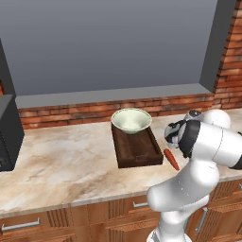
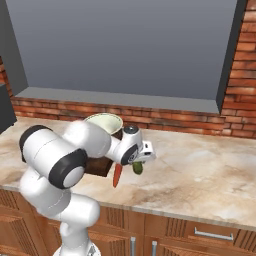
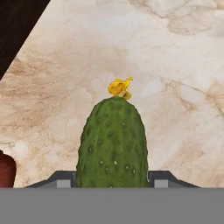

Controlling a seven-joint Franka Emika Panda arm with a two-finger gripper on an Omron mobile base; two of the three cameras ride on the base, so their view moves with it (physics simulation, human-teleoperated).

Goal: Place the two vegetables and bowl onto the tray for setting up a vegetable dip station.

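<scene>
Cucumber (image 3: 112, 142): short, dark green, pimpled, yellow flower tip; sitting between my finger pads (image 3: 161, 179)
Gripper (image 3: 112, 181): I am clenching it on the cucumber, over marbled counter (image 3: 175, 65)
Carrot (image 1: 171, 159): tapered, orange-red, lying beside tray (image 1: 137, 149)
Bowl (image 1: 131, 119): pale, round, resting on tray's far end

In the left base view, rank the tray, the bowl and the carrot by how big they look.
1. tray, largest.
2. bowl, about as wide as the tray but covering less area.
3. carrot, by far the smallest.
</scene>
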